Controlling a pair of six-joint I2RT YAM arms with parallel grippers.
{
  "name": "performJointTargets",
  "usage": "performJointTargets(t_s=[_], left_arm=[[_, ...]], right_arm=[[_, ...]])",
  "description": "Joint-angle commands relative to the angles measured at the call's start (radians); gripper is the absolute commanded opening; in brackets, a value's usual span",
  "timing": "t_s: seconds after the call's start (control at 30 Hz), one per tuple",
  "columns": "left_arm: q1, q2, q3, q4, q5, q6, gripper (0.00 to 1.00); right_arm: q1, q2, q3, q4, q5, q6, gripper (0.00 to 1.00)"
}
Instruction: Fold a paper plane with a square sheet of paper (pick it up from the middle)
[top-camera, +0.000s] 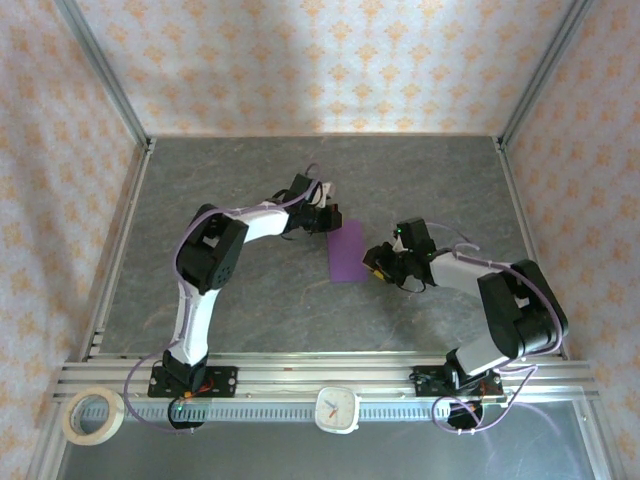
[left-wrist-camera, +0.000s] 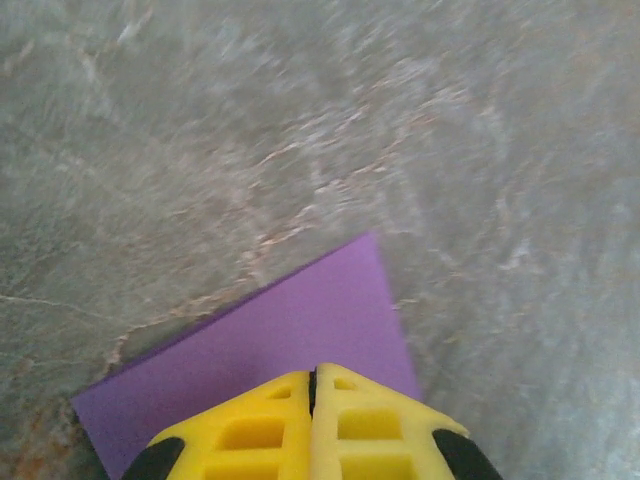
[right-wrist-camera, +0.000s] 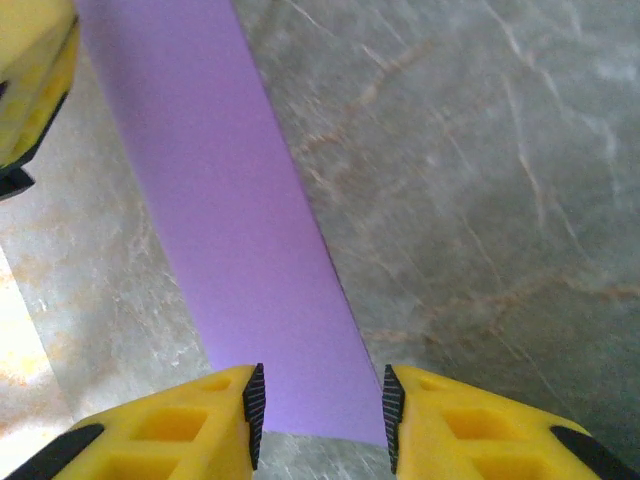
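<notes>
The purple sheet of paper (top-camera: 347, 250) lies flat on the grey table as a narrow folded rectangle, seen as a long strip (right-wrist-camera: 230, 200) in the right wrist view. My left gripper (top-camera: 328, 220) is shut, its tips (left-wrist-camera: 314, 372) together over the sheet's far end (left-wrist-camera: 300, 320); I cannot tell whether they touch it. My right gripper (top-camera: 375, 262) is open, and the fingers (right-wrist-camera: 320, 400) straddle the strip's near end without touching it. The left gripper's yellow finger (right-wrist-camera: 30, 90) shows beside the strip's far end. A paper plane is out of view.
A roll of tape (top-camera: 93, 415) and a small white clock (top-camera: 338, 408) sit by the aluminium rail at the near edge. Metal frame posts (top-camera: 105, 75) and patterned walls enclose the grey table (top-camera: 250, 320).
</notes>
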Motion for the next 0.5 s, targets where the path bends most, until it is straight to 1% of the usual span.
performJointTargets(t_s=[0.0,0.17,0.27,0.47], left_arm=[[-0.002,0.022,0.043,-0.093,0.015,-0.008,0.01],[-0.001,0.057,0.069,-0.144,-0.024,0.011,0.01],[-0.002,0.062,0.054,-0.164,-0.038,0.028,0.01],[-0.002,0.064,-0.003,-0.137,-0.034,0.025,0.01]], right_arm=[[0.001,-0.024,-0.018,-0.002,-0.02,0.027,0.39],[0.008,-0.01,-0.023,-0.008,-0.046,0.021,0.4],[0.02,0.009,-0.015,-0.009,-0.059,0.02,0.4],[0.03,0.033,-0.012,0.011,-0.059,0.045,0.41]])
